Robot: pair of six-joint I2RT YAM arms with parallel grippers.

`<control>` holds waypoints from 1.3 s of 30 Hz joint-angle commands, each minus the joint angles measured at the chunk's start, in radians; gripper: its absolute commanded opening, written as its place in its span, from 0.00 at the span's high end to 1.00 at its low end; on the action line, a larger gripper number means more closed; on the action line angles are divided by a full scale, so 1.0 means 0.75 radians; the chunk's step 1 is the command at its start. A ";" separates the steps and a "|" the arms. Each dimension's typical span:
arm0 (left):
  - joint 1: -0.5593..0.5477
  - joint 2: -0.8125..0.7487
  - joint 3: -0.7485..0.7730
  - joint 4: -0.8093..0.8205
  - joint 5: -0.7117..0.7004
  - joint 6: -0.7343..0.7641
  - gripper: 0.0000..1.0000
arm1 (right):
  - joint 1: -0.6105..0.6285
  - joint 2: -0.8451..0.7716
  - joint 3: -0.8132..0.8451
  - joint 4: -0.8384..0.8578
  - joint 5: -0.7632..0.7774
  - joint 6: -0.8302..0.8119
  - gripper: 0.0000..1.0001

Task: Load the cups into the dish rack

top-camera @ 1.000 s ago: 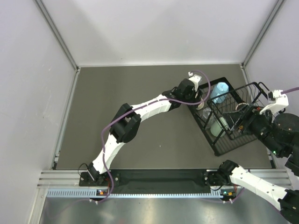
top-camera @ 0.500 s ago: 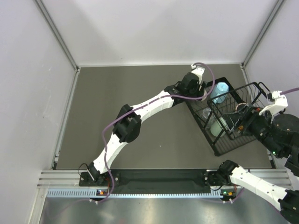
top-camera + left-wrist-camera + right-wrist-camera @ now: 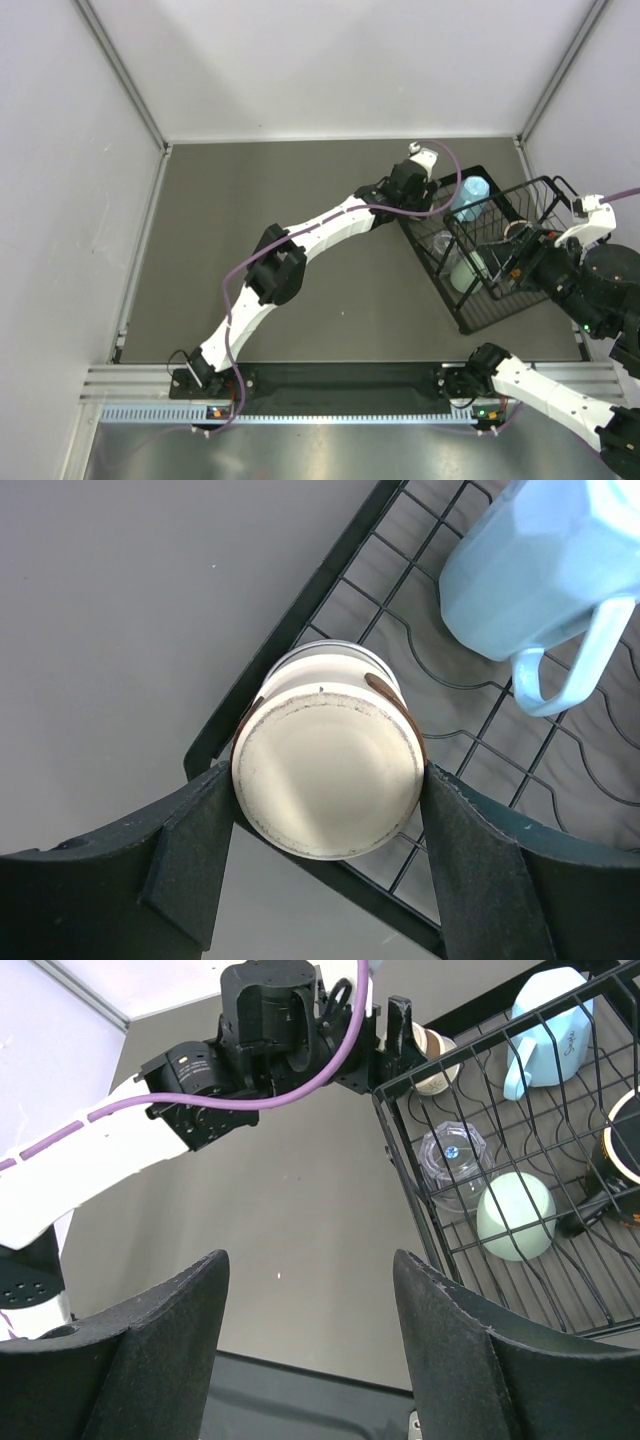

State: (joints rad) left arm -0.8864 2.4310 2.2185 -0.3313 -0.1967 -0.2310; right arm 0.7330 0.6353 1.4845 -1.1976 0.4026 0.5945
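Observation:
My left gripper (image 3: 325,780) is shut on a cream cup (image 3: 327,775), held upside down with its base facing the camera, over the back left corner of the black wire dish rack (image 3: 290,640). A light blue handled mug (image 3: 540,570) lies inside the rack just beyond it. In the right wrist view the rack (image 3: 412,1192) also holds a clear ribbed cup (image 3: 452,1160), a mint green tumbler (image 3: 515,1215) and a dark mug (image 3: 625,1150). My right gripper (image 3: 310,1280) stands open and empty high above the rack's raised basket.
The rack (image 3: 464,326) sits at the table's far right, close to the right wall. Its raised wire basket (image 3: 520,215) stands between the two arms. The left arm (image 3: 300,240) stretches diagonally across the dark table.
The left wrist has shifted a little farther back and right, carrying the cream cup over the rack's corner. The right arm has not moved.

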 commanded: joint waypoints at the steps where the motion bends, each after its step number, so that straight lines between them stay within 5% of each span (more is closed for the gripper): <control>1: -0.004 0.003 0.073 -0.020 -0.040 0.024 0.90 | 0.015 0.008 0.001 0.002 0.030 -0.013 0.33; 8: -0.006 -0.036 0.055 -0.070 -0.063 -0.019 0.95 | 0.013 0.002 -0.018 0.016 0.032 -0.018 0.33; 16: -0.006 0.009 0.067 -0.068 -0.067 -0.019 0.52 | 0.015 0.002 -0.024 0.022 0.034 -0.028 0.33; 25: -0.004 0.017 0.069 -0.023 -0.098 0.013 0.14 | 0.015 -0.007 -0.022 0.008 0.034 -0.024 0.33; 26: -0.004 0.015 0.071 -0.010 -0.098 0.020 0.02 | 0.015 -0.004 -0.020 0.008 0.036 -0.026 0.33; 39: -0.004 -0.065 0.065 0.018 -0.075 0.016 0.02 | 0.015 0.008 -0.012 0.014 0.038 -0.040 0.32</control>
State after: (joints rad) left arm -0.8890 2.4313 2.2375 -0.3592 -0.2520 -0.2207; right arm 0.7330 0.6350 1.4658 -1.1973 0.4065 0.5819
